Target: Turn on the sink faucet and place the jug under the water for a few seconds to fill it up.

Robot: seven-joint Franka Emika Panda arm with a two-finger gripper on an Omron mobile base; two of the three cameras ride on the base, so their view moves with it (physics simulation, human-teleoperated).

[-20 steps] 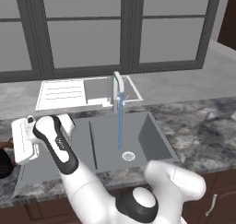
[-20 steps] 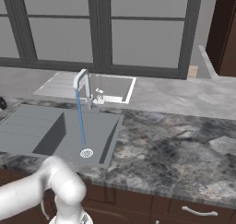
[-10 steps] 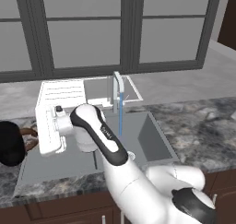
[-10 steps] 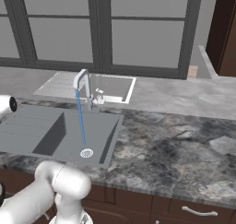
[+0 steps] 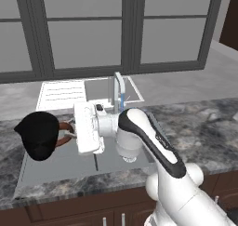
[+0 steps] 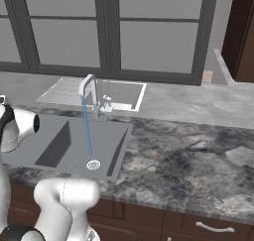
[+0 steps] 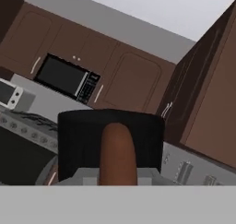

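Note:
The black jug (image 5: 39,134) hangs in the air over the left part of the sink (image 5: 56,167), well left of the sink faucet (image 5: 118,86). My gripper (image 5: 73,135) is shut on its reddish-brown handle (image 5: 64,127), reaching sideways from the right. Water (image 5: 122,102) runs from the spout, mostly hidden behind my arm. From the right side, the sink faucet (image 6: 89,92) drops a thin blue stream of water (image 6: 87,131) to the drain (image 6: 93,164) of the sink (image 6: 54,143). In the hand view the jug (image 7: 78,140) and its handle (image 7: 117,156) stand right in front of the gripper (image 7: 117,178).
A white ridged drainboard (image 5: 62,94) lies behind the sink, under the window. Grey granite counter (image 6: 188,150) stretches to the right of the basin. Past the jug, the hand view shows a microwave (image 7: 64,78) and brown cabinets (image 7: 133,82).
My arm has swung to the right with the jug in its grip, bringing it from the far left edge to above the left part of the sink. The water keeps running.

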